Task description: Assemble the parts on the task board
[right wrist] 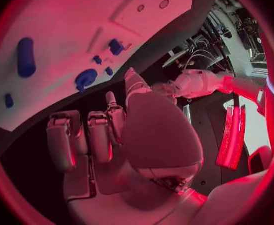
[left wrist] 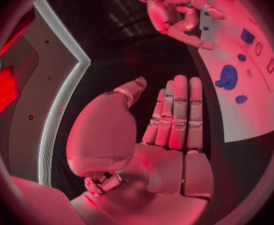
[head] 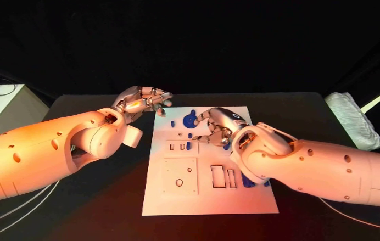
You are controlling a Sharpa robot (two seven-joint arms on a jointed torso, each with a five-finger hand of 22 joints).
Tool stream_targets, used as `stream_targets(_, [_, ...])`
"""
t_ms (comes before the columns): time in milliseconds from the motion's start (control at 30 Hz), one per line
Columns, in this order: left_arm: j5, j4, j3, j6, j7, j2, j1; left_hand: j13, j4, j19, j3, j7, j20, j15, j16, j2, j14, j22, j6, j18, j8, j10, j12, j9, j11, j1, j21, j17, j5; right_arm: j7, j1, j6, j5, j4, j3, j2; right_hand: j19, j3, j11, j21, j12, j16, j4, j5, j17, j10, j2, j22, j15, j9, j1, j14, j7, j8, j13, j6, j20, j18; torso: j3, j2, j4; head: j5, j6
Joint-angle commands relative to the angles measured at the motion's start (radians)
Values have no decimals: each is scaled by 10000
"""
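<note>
The white task board (head: 210, 197) lies in the middle of the table. A blue gear-shaped part (head: 190, 120) sits near its far edge, with small blue parts (head: 188, 136) nearby. My right hand (head: 218, 127) hovers over the far middle of the board, fingers partly bent, nothing in them. In the right wrist view its fingers (right wrist: 87, 140) point at the board (right wrist: 68, 15), where the gear part (right wrist: 86, 78) and a blue cylinder (right wrist: 26, 56) lie. My left hand (head: 148, 100) is raised off the board's far left corner, fingers (left wrist: 177, 110) straight, holding nothing.
A pale box (head: 16, 106) stands at the table's left edge and a whitish bundle (head: 348, 117) at its right edge. The board has rectangular slots (head: 218, 176) and a raised square plate (head: 180, 175). Another blue piece (head: 247, 181) lies beside my right forearm.
</note>
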Motion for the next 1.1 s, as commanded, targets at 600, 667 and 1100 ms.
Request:
stream_targets(600, [-6269,-1339,-52,3418,-6971,1588,380,4262,1913,2426,-206,-401,-468,-423,4630,129,2766,3614,-1040,-455,2738,-1227,5966,2483,-488,-212,3106,5658,-20,3559,1177,488,5569,-103,27,-2369,586,276,-14,-511,-166,-128,-3,594,2329,-203,84,2000,0,-62,313,969,-37,115,665,108,12,171,155,-450,-55,237,-253])
stream_targets(667, [-6461,-1480,-114,3551,-7206,1797,448,4330,1943,2462,-320,-418,-477,-431,4661,131,2791,3671,-1051,-466,2860,-1261,6079,2598,-497,-382,3148,5714,-23,3512,1190,493,5593,-146,27,-2418,577,272,-14,-530,-176,-138,5,610,2311,-212,76,1988,0,-64,299,964,-38,119,655,111,12,175,168,-463,-60,240,-271])
stream_targets(1100, [-7431,-2288,-382,4359,-8299,3055,795,4773,1959,2883,-1139,-570,-549,-530,4966,332,3056,4250,-1042,-573,3347,-1104,6633,3139,-616,-1341,3474,6289,-4,3146,1215,587,5455,-318,25,-2419,546,262,-14,-593,-210,-164,18,655,2266,-245,55,1945,0,-71,263,950,-39,124,621,108,10,191,174,-438,-38,233,-333])
